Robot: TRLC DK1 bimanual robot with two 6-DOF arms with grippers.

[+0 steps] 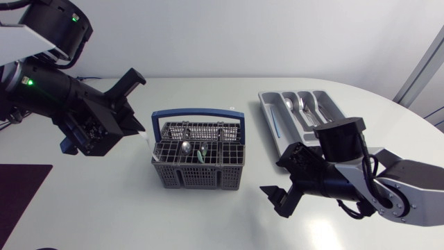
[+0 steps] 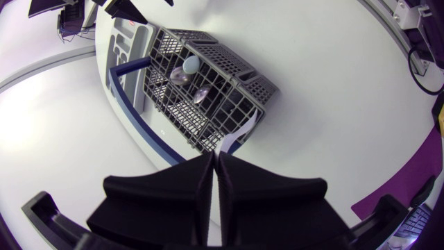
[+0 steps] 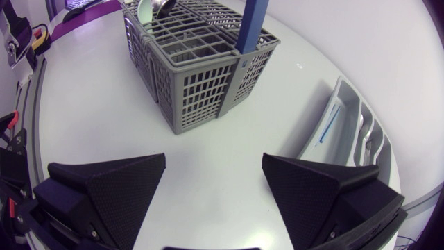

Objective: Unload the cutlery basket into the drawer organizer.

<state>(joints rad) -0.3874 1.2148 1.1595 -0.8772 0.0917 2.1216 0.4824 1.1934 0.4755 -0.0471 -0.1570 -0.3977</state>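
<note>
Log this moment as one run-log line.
left gripper shut, basket ahead | right gripper open, empty, facing basket | basket: spoons inside | organizer: some cutlery placed

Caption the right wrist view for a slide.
Open right gripper with the cutlery basket ahead and the drawer organizer to its side.

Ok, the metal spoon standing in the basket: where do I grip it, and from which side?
Grip the spoon by its bowl end, the only part showing above the basket grid; its stem is down inside a compartment. Come straight down from above and pull up vertically. The blue carry handle arches across the basket, so I'd descend beside it, not under it.
</note>
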